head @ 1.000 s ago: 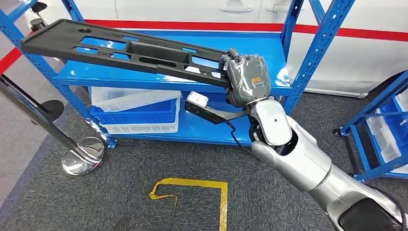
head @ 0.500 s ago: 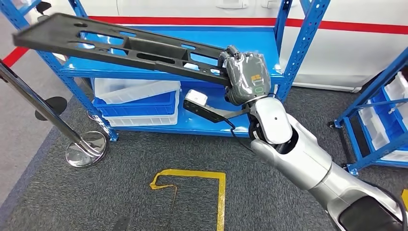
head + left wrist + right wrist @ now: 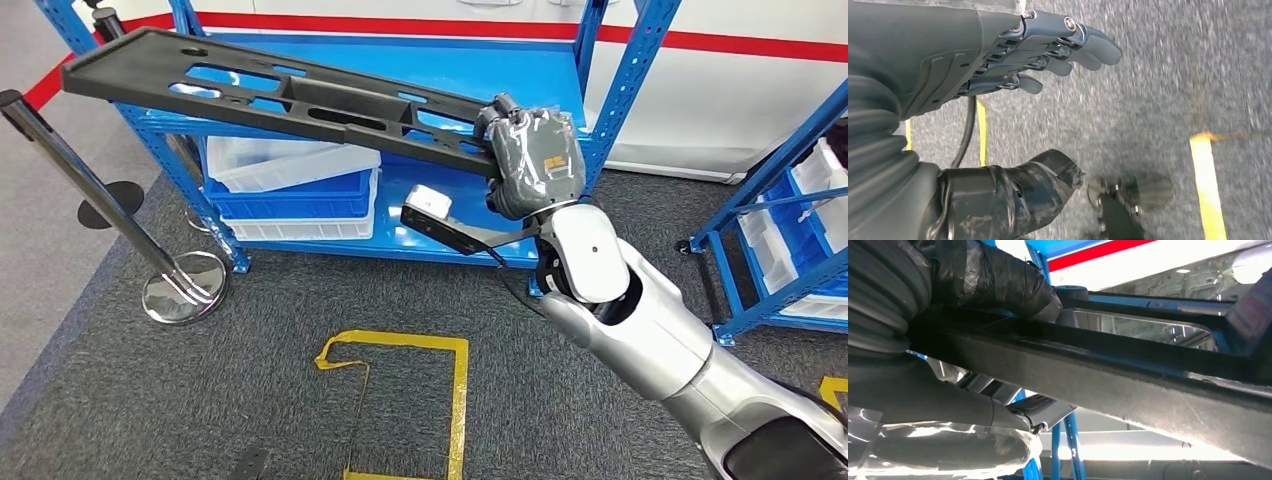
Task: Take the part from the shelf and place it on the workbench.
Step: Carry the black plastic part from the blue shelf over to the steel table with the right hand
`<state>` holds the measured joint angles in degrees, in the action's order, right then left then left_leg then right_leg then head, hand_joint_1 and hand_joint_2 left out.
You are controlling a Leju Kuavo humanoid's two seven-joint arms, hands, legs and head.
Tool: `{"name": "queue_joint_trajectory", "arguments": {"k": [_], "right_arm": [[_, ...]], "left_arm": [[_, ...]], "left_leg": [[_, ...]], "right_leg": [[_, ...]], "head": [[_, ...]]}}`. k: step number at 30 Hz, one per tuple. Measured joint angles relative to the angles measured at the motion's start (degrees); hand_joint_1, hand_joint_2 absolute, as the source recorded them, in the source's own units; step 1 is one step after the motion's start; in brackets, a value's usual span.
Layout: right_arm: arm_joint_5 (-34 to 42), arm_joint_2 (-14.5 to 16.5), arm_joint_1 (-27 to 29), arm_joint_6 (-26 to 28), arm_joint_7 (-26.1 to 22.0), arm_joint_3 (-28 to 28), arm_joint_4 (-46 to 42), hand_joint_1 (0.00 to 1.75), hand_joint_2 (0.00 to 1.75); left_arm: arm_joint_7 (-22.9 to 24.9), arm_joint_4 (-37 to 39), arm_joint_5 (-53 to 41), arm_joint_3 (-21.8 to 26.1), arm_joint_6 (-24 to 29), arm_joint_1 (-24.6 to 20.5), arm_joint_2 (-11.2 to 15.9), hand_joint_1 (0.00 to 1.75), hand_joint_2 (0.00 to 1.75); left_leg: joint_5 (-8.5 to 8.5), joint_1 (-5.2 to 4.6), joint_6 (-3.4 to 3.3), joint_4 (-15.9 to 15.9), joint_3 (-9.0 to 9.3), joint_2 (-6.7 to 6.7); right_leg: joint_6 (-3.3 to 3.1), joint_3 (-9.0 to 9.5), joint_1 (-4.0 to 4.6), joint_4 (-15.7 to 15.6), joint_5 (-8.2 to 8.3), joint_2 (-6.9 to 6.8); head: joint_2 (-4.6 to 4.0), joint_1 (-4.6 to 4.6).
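A long black part (image 3: 290,95) with several cut-out slots hangs in the air in front of the blue shelf (image 3: 600,70), tilted, its far end up at the left. My right hand (image 3: 530,160) grips its near end. The right wrist view shows the part's dark bar (image 3: 1128,375) running across, with my right hand's taped thumb (image 3: 998,280) pressed over it. My left hand (image 3: 1013,95) hangs over the grey carpet with its fingers (image 3: 1073,45) stretched out and its thumb (image 3: 1018,190) apart from them, holding nothing.
White and blue bins (image 3: 290,185) sit on the shelf's lower level. A chrome stanchion (image 3: 185,290) stands at the left on the carpet. A second blue rack (image 3: 790,230) stands at the right. Yellow tape (image 3: 400,345) marks the floor in front of me.
The whole view has shifted, so the camera has moved. My right hand still grips the part, which now sits further right in the picture, clear of the shelf's front.
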<state>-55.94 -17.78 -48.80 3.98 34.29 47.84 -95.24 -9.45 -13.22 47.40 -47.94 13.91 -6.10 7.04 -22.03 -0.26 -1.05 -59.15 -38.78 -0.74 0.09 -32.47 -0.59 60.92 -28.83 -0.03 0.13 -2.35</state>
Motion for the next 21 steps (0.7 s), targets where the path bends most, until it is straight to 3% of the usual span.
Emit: {"name": "queue_joint_trajectory", "arguments": {"k": [2,3,6,7,8,9,11,13,16,18,19,21], "right_arm": [[-0.6,-0.1,-0.1,-1.0,0.0,0.0,-0.3,1.75,1.75],[-0.9,-0.1,-0.2,-1.5,0.0,0.0,-0.4,1.75,1.75],[-1.2,-0.2,-0.2,-2.0,0.0,0.0,-0.5,1.75,1.75],[-1.3,-0.2,-0.2,-2.0,0.0,0.0,-0.5,1.75,1.75],[-1.3,-0.2,-0.2,-2.0,0.0,0.0,-0.6,1.75,1.75],[-1.3,-0.3,-0.2,-2.0,0.0,0.0,-0.6,1.75,1.75],[-1.4,-0.3,-0.2,-2.1,0.0,0.0,-0.8,1.75,1.75],[-1.6,-0.3,-0.3,-2.3,-0.1,0.0,-1.1,1.75,1.75],[-2.0,-0.3,-0.3,-2.6,-0.3,0.0,-1.2,1.75,1.75],[-2.3,-0.4,-0.4,-2.7,-0.5,0.0,-1.4,1.75,1.75],[-2.5,-0.5,-0.4,-2.7,-0.6,0.0,-1.4,1.75,1.75],[-2.7,-0.7,-0.4,-2.8,-0.8,0.0,-1.4,1.75,1.75]], "left_arm": [[0.1,0.0,0.0,0.0,0.1,0.1,0.0,0.0,1.75],[0.2,0.0,0.0,0.0,0.2,0.1,0.0,0.0,1.75],[0.2,0.0,0.0,0.0,0.4,0.2,0.1,0.0,1.75],[0.2,0.0,0.0,0.0,0.4,0.2,0.1,0.0,1.75],[0.3,0.0,0.0,-0.1,0.4,0.2,0.1,0.0,1.75],[0.2,0.0,0.0,-0.2,0.4,0.2,0.1,0.0,1.75],[-0.1,0.0,-0.1,-0.3,0.4,0.2,0.1,0.0,1.75],[-0.8,0.0,-0.3,-0.5,0.3,0.0,0.2,0.0,1.75],[-2.0,0.0,-0.7,-0.9,-0.2,-0.1,0.2,0.0,1.75],[-2.6,0.0,-0.7,-1.0,-0.5,0.0,0.2,0.0,1.75],[-3.0,0.0,-0.7,-1.1,-0.6,0.0,0.2,0.0,1.75],[-3.7,0.0,-0.7,-1.2,-0.7,0.0,0.2,0.0,1.75]], "left_leg": [[-0.31,0.15,0.6,-0.5,-0.42,0.1],[-1.47,0.27,0.99,-1.9,-1.01,0.16],[-7.35,0.86,2.31,-11.8,-4.6,0.25],[-8.37,1.09,2.61,-14.6,-5.48,0.24],[-8.33,1.28,2.8,-15.6,-5.5,0.24],[-7.28,1.44,2.91,-14.4,-4.46,0.22],[-4.23,1.54,2.88,-7.4,-0.23,-0.31],[-3.02,1.0,2.33,-1.4,3.06,-1.05],[-3.0,0.35,1.08,0.6,3.47,-0.76],[-2.58,0.52,0.26,1.4,3.73,-0.16],[-2.37,0.61,-0.15,1.8,3.88,0.14],[-2.27,0.58,-0.66,1.9,3.89,0.86]], "right_leg": [[-0.71,-0.15,-0.24,-0.3,0.49,-0.11],[-1.08,-0.25,-0.42,-0.4,0.78,-0.16],[-1.54,-0.78,-0.62,-0.5,1.33,-0.22],[-1.51,-0.96,-0.64,-0.5,1.42,-0.22],[-1.47,-1.09,-0.7,-0.4,1.48,-0.24],[-1.42,-1.18,-0.77,-0.4,1.51,-0.3],[-1.2,-1.18,-0.9,-0.3,1.45,-0.51],[-0.62,-1.22,-0.84,-0.5,1.52,-0.8],[0.44,-1.26,-0.73,-1.0,1.87,-1.58],[0.81,-1.75,-0.69,-0.1,0.87,-1.45],[0.8,-2.72,-0.6,2.0,-0.41,-1.11],[0.53,-6.18,-0.43,9.0,-3.53,-0.32]], "head": [[0.0,0.26],[0.0,0.26],[0.0,0.07],[0.0,0.07],[0.0,0.07],[0.0,0.07],[0.0,0.06],[0.0,0.04],[0.0,0.02],[0.0,0.16],[0.0,0.3],[0.0,0.55]]}}
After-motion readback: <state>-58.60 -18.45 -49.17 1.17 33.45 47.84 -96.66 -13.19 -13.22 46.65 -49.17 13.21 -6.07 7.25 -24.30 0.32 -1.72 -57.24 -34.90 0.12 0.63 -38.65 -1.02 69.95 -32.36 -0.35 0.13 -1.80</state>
